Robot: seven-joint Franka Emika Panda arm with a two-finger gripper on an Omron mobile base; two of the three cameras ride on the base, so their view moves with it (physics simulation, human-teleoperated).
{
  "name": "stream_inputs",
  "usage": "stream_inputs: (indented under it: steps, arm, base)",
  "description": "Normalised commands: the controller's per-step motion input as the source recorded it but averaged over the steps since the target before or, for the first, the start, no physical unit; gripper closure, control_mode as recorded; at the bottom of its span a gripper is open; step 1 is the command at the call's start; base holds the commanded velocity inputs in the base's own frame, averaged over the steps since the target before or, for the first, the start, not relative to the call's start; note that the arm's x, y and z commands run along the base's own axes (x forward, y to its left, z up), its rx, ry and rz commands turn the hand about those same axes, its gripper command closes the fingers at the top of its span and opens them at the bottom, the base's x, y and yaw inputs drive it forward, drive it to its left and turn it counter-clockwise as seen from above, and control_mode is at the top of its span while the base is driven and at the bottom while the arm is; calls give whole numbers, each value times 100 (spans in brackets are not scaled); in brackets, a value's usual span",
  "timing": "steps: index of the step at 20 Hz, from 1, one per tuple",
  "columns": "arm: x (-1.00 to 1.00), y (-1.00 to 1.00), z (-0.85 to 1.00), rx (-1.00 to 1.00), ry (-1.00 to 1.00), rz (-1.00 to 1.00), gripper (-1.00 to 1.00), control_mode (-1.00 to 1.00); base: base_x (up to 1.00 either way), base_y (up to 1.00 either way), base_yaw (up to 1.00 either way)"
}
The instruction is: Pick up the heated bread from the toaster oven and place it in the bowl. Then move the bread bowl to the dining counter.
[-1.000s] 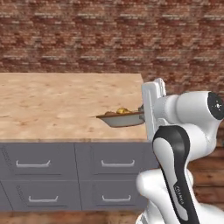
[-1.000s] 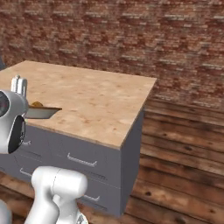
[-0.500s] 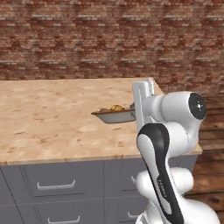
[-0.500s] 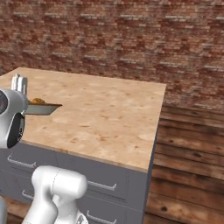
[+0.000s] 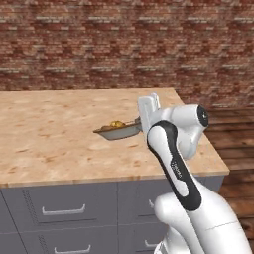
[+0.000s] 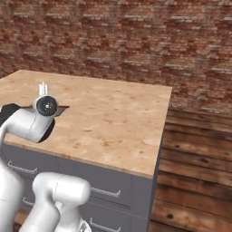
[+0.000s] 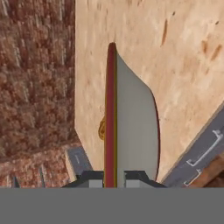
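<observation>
Above broad light-beige speckled dining counter (image 5: 59,144): shallow round dark-red-rimmed bowl (image 5: 119,132) held level, two-finger gripper (image 7: 114,177) pinching its right rim; small golden bun-like bread (image 5: 116,124) inside.

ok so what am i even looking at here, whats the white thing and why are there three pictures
The white thing is a robot arm on a base that can drive, in a computer-rendered kitchen. Two pictures come from cameras on that base, behind the arm to its left and right. The third comes from a camera on the hand, looking along the gripper, so it appears rolled sideways.

The gripper is shut on the rim of the bowl, a shallow dish seen edge-on in the hand view. In the bowl sits the heated bread, a small golden lump. The arm holds the bowl well above the dining counter, a beige speckled top over grey drawers. Behind is a brick wall, with a wooden floor to the side.
</observation>
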Motion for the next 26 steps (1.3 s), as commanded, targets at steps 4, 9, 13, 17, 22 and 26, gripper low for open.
stream_inputs:
  steps: [4,9,13,17,22,26]
  arm:
    - [100,17,-28,1,17,31,100,-100]
    - [55,50,-14,0,7,16,100,-100]
    - [56,64,-49,0,-1,1,100,-100]
    - [91,54,-66,0,-18,2,100,-100]
    - [99,54,-64,-2,-18,7,100,-100]
    - [93,51,-60,-17,-2,6,100,-100]
  base:
    - [0,0,0]
    - [0,0,0]
    - [0,0,0]
    - [0,0,0]
    - [0,0,0]
    - [0,0,0]
